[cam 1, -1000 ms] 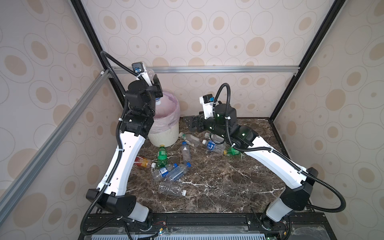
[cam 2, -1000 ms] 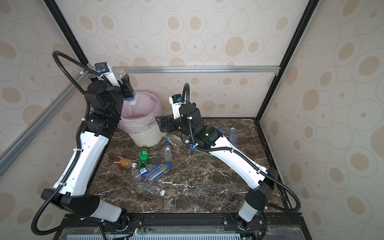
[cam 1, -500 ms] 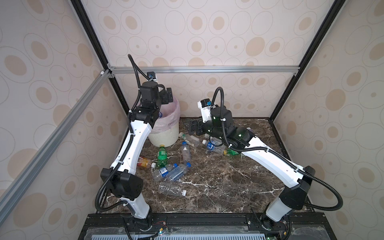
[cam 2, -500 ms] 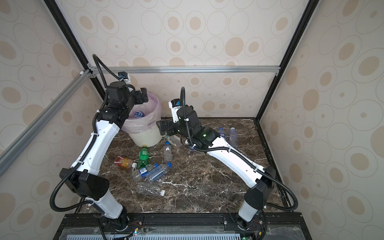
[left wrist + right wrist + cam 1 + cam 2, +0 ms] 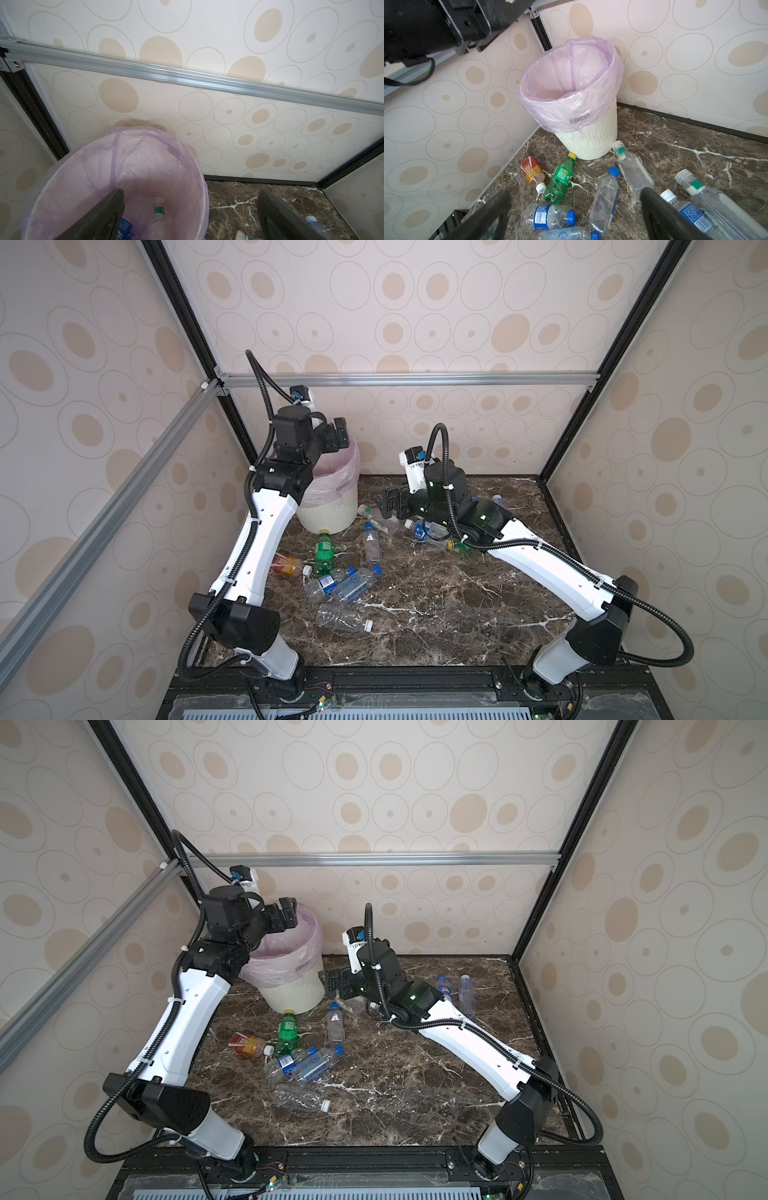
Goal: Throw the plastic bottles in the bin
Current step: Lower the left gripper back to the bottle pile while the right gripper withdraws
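Note:
The cream bin [image 5: 332, 512] with its pink bag stands in the far left corner, also in a top view [image 5: 297, 996]. My left gripper [image 5: 338, 435] [image 5: 190, 193] hangs open and empty over its mouth. Inside the bin [image 5: 204, 199] lie a clear bottle [image 5: 159, 216] and a blue-labelled bottle [image 5: 125, 226]. My right gripper [image 5: 384, 504] [image 5: 575, 195] is open low over the table, right of the bin [image 5: 591, 141]. Under it lie a clear blue-capped bottle [image 5: 604, 205] and a green bottle [image 5: 560, 178] [image 5: 323, 549].
An orange-labelled bottle [image 5: 286, 564] lies by the left arm. Crushed blue-capped bottles [image 5: 345, 583] and a clear white-capped one [image 5: 343, 620] sit mid-table. More bottles lie under the right arm [image 5: 428, 529] and near the right wall [image 5: 465, 990]. Walls close in behind the bin.
My left gripper opened and the bottle it held above the bin dropped in. That arm has reached further over the bin. The right gripper has edged toward the front.

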`<state>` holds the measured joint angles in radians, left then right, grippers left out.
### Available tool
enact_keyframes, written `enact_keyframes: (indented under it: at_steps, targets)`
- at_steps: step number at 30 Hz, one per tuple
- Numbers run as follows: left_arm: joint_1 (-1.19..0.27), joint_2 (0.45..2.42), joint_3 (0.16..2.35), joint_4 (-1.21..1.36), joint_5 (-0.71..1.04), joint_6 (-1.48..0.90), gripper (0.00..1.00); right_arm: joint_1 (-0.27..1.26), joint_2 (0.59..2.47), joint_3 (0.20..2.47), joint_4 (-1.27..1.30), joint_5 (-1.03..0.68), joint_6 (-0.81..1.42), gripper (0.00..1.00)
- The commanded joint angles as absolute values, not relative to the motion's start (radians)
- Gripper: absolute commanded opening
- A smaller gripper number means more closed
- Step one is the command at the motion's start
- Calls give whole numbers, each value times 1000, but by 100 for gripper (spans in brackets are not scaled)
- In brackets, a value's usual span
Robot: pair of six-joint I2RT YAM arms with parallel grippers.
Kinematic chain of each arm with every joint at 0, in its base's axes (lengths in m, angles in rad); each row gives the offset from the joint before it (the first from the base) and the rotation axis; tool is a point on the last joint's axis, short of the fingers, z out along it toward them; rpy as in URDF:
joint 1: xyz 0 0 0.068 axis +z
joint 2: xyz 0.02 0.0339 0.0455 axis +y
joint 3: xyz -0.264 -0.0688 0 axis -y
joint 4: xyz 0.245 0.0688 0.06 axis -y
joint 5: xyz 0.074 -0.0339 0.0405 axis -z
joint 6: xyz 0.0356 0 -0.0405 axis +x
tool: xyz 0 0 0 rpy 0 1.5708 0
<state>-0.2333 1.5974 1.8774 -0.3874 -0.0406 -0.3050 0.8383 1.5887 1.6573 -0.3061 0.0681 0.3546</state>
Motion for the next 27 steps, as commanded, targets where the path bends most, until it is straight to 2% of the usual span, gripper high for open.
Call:
enact_keyframes:
  at_steps: [1,18,27]
  targets:
    - [-255,1561,1850,-422,22,-357,99,837,1548,1619,-301,87,361,100]
    - [-383,1496,1665,-557,21,-431,99,809,1392,1348,-291,131,384,100]
    - [-462,1467,1465,-528,57,-467,99,772,1283,1168,-300,149,422,100]
